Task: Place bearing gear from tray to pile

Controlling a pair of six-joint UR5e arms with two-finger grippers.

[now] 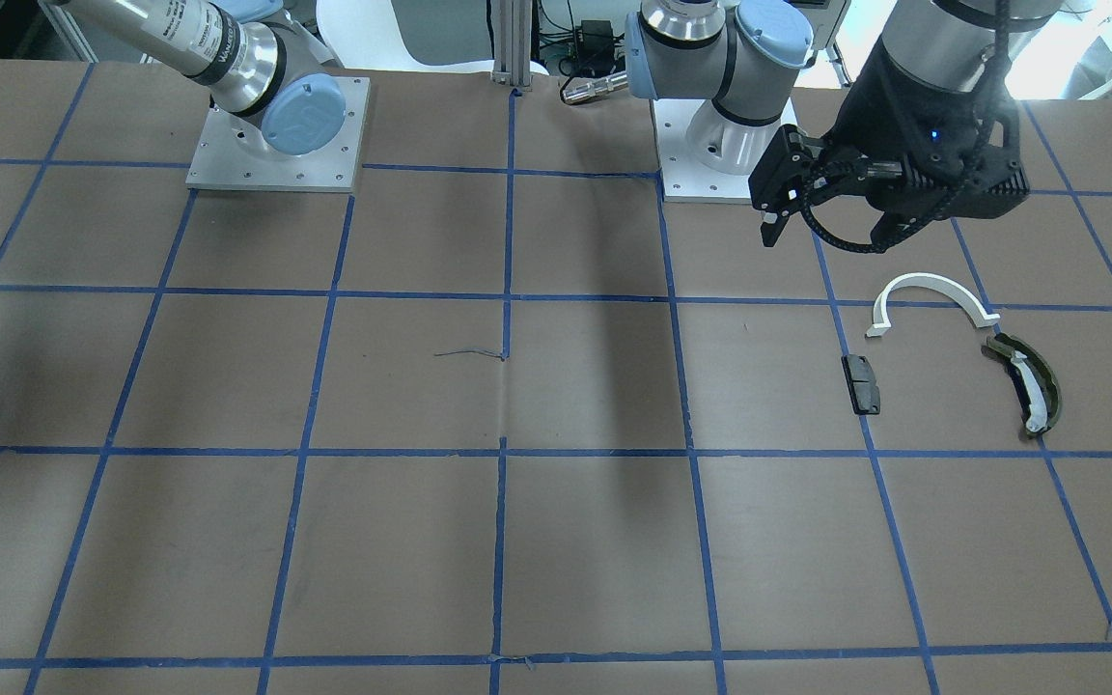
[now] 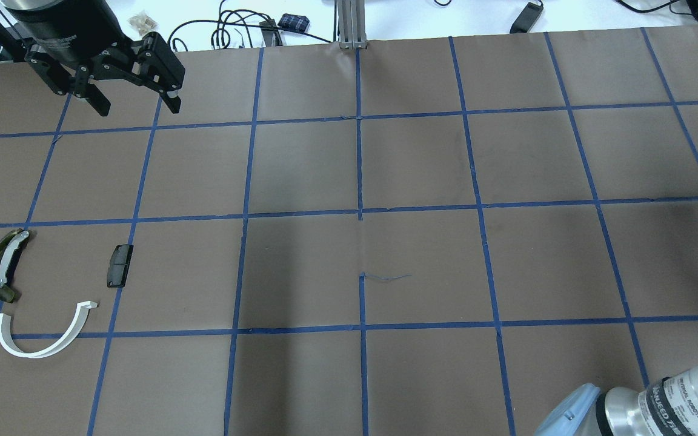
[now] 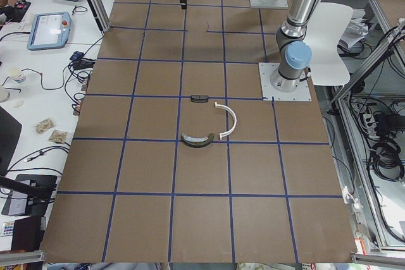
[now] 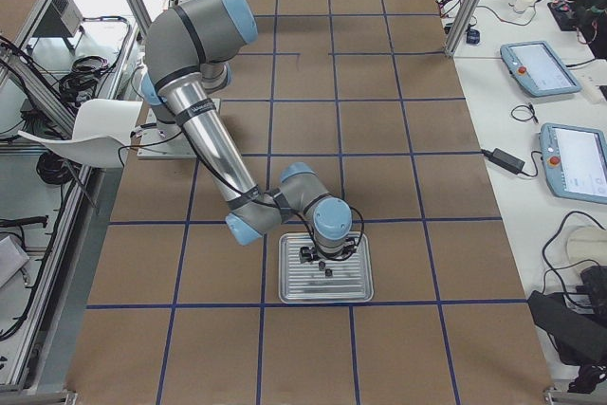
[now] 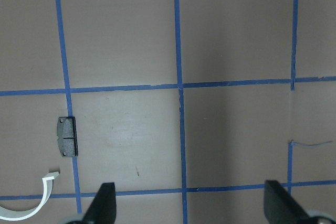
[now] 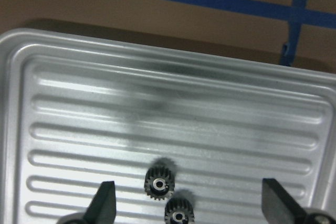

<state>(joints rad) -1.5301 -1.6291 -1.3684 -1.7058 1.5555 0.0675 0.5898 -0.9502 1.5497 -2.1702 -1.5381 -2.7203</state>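
- Your right gripper (image 6: 189, 202) hangs low over the ribbed metal tray (image 6: 79, 66). Its fingers are spread wide and hold nothing, which I read as set up to straddle a gear before closing.
- The bearing gear (image 6: 158, 184), small, dark and toothed, lies flat on the tray floor. It sits between the lines of the two fingers, a little towards the left-hand one in the wrist view.
- A second gear (image 6: 179, 214) lies just beside it, nearly touching. The fingers will probably need to come down on one gear cleanly, or the neighbour may get nudged or caught.
- The tray sits at the bench (image 2: 422, 163) end on the robot's right, and the pile (image 2: 2, 265) lies at the opposite end, well apart. I'd expect a long carry.
- The pile is three loose parts lying apart from one another: a white half-ring (image 1: 932, 280), an olive-black curved piece (image 1: 1034, 386) with a white strip, and a dark rectangular block (image 2: 120, 265).
- Your left gripper (image 2: 139, 109) hovers high above the bench, off to one side of the pile. Its fingers are apart and empty, seemingly parked so the drop area is free.
- No gear is lifted yet, so I judge the task to be at the grasp step.
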